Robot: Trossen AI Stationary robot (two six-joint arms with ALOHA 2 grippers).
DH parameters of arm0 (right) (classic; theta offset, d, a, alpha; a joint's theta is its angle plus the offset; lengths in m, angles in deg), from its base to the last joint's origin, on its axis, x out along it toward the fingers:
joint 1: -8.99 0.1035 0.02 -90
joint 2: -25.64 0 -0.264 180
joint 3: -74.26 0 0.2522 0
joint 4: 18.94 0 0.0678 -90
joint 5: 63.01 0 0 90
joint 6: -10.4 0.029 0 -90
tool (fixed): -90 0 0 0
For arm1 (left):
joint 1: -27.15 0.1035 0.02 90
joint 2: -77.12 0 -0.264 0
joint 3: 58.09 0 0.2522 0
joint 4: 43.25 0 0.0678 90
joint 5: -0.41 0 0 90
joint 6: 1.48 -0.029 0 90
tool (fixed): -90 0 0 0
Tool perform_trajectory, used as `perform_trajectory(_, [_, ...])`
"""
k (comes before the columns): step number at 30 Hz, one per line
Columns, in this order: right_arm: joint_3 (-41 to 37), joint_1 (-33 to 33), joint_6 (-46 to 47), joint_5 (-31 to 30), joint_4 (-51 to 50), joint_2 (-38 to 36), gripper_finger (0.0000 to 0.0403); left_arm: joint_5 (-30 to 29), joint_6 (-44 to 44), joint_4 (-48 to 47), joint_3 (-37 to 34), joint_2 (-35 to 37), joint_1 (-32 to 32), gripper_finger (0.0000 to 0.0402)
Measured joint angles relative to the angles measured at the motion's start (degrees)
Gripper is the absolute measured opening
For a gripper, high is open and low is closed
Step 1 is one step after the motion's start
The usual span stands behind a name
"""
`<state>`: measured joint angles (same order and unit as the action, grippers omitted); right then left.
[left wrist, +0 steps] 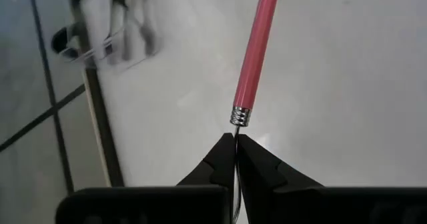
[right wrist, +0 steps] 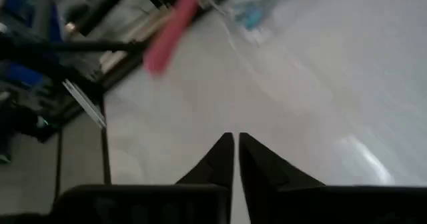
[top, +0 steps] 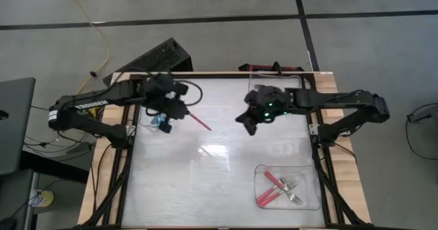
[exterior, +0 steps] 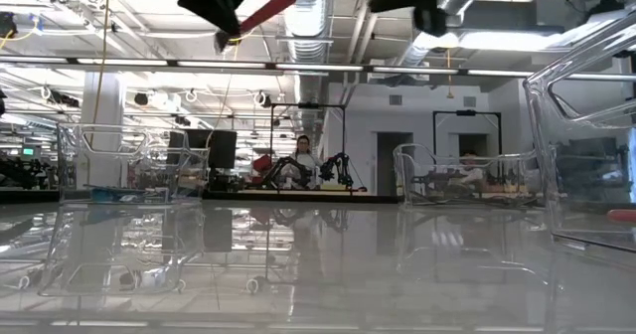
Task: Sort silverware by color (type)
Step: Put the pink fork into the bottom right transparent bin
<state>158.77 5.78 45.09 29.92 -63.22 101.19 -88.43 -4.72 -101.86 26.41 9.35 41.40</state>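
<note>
The grey concrete floor [top: 226, 4] is crossed by dark lines, and a yellow cable [top: 96, 31] trails at 11 o'clock. Past the white table [top: 219, 168], ceiling ducts [exterior: 318, 6] and strip lights [exterior: 149, 24] run overhead, and 2 people [exterior: 303, 155] sit far back.

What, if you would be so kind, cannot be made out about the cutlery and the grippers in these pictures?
- The held red-handled piece: its metal end is hidden between the left gripper fingers in the left wrist view.
- Blue items in the tray near the left gripper: mostly covered by the arm in the high view.
- Red pieces in the front tray: too small to count surely.
- Right gripper: just opening, empty.
</note>
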Motion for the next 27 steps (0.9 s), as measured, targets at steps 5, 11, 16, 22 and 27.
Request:
perform_trajectory(5, [0.0, -0.76, 3.37, 0.33, 11.89, 3.76, 0.01, 0.16, 0.84, 5.79, -2.0, -1.87, -3.47, 0.0001])
perform_trajectory(11, [0.0, -3.27, 8.57, 13.05, 22.69, 8.77, 0.0214, -0.3, 2.46, 6.77, -2.4, -5.46, -6.16, 0.0])
perform_trajectory(16, [0.02, -3.25, 12.83, 17.3, 26.78, 13.04, 0.0289, -4.2, 2.03, 8.05, -2.4, -8.52, -7.66, 0.0])
perform_trajectory(22, [-0.04, -3.69, 17.0, 22.63, 26.35, 17.45, 0.0311, -8.3, -0.37, 9.65, -2.4, -9.31, -9.0, 0.0])
perform_trajectory(27, [-0.04, -3.53, 16.5, 23.52, 26.77, 19.96, 0.0311, -8.32, -0.13, 10.13, -2.4, -9.31, -9.0, 0.0])
